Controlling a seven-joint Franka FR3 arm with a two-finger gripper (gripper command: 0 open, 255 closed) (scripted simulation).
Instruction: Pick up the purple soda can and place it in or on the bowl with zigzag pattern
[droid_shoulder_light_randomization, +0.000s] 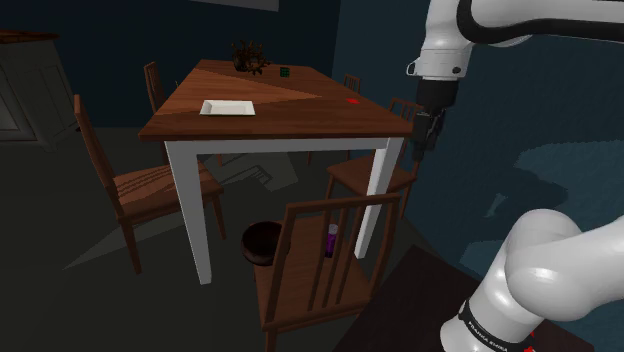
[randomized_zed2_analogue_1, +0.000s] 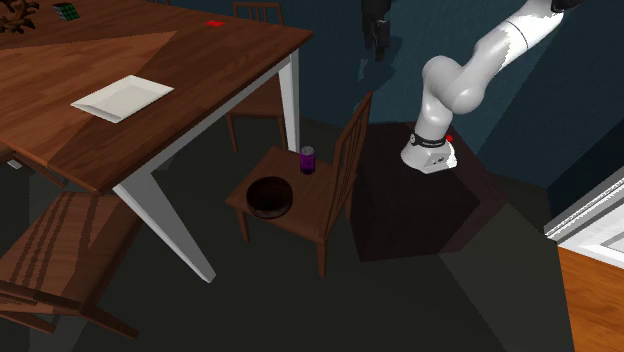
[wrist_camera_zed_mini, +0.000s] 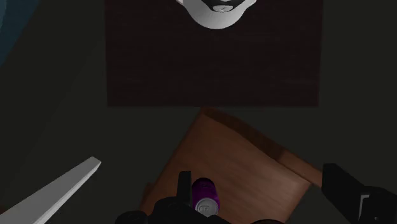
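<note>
Purple with a silver top, the soda can (randomized_zed2_analogue_1: 308, 160) stands upright on the seat of a wooden chair (randomized_zed2_analogue_1: 318, 207) that is drawn up at the corner of the table (randomized_zed2_analogue_1: 200, 70). You'll find it about midway between the seat's front and back, near one side edge. The bowl (randomized_zed2_analogue_1: 270, 198) shares that seat — dark and round, nearer the seat's front edge, close beside the can but not touching it. Its zigzag pattern can't be made out; you see a dark inside and a slightly reddish rim.

Your gripper (droid_shoulder_light_randomization: 420, 150) hangs high in the air, pointing down, beside the table's near corner in the shoulder view and well above the chair. It holds nothing. In the wrist view the fingers (wrist_camera_zed_mini: 347, 191) stand wide apart, and the can appears far below between them — close by one finger, touched by neither. That same view looks down on the chair's top rail, the dark box of the stand (wrist_camera_zed_mini: 213, 57) beyond it, and a white table leg (wrist_camera_zed_mini: 57, 194) slanting off to one side.

The white arm (randomized_zed2_analogue_1: 455, 85) rises from the stand, which sits right behind the chair's back, and reaches up over the chair. On the wooden tabletop lie a white square plate (randomized_zed2_analogue_1: 122, 97), a small red thing (randomized_zed2_analogue_1: 214, 23) near the corner closest to the arm, and, at the far end, a little green object (randomized_zed2_analogue_1: 67, 10) beside a dark plant (randomized_zed2_analogue_1: 15, 12).
</note>
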